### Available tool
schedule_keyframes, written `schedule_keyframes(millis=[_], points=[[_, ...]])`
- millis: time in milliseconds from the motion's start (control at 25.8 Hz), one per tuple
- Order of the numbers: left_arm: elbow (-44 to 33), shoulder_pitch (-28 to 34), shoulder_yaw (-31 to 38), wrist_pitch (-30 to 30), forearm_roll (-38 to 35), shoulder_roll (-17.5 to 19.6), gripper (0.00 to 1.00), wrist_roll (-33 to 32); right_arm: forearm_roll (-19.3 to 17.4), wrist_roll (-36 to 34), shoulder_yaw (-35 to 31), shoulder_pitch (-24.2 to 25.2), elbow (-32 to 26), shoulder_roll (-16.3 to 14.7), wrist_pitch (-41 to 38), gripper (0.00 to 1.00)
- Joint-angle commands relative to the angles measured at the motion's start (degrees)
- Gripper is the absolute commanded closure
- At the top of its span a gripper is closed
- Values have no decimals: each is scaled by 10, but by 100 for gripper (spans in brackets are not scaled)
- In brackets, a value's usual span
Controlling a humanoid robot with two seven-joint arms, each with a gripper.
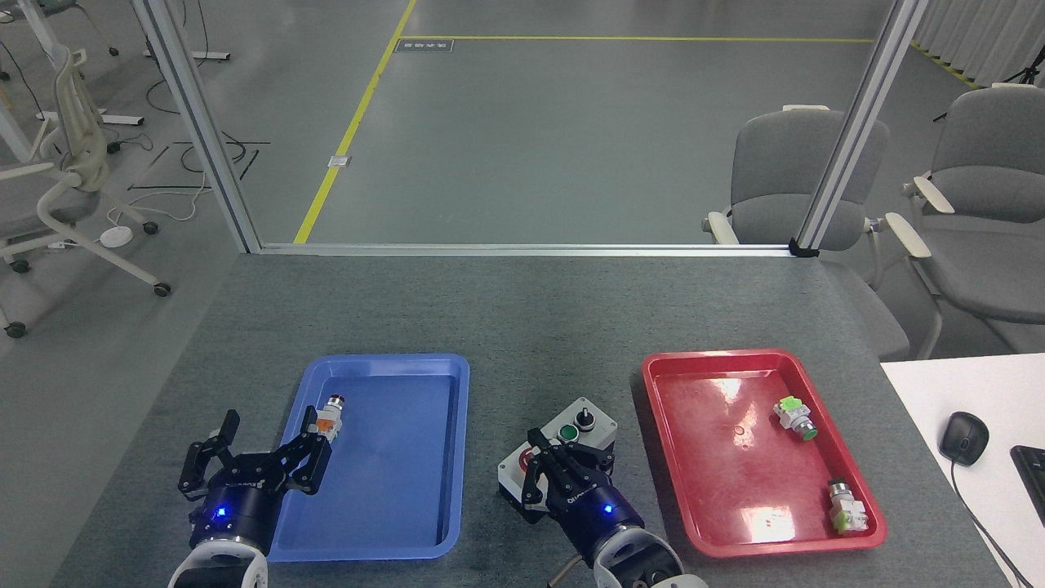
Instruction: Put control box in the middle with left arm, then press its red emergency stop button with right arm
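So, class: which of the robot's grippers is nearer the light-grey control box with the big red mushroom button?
Right. The right gripper sits over the control box; the left gripper hangs beside the blue tray.

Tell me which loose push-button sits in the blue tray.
The red-capped push-button near the blue tray's left wall; the other two, one green-capped, lie in the red tray.

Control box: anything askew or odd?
The control box sits diagonally on the felt between the blue tray and red tray, not square to them. The right gripper covers most of its emergency stop button. Nothing looks spilled or damaged.
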Motion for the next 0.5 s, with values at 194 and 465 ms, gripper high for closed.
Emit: schedule_keyframes(millis=[194,465], points=[[4,3,5,0,12,0,1,9,-1,-9,-102,31,-52,-26,-54,84],[16,3,34,-5,47,-1,1,13,-4,-9,-205,64,-57,-51,-33,1]])
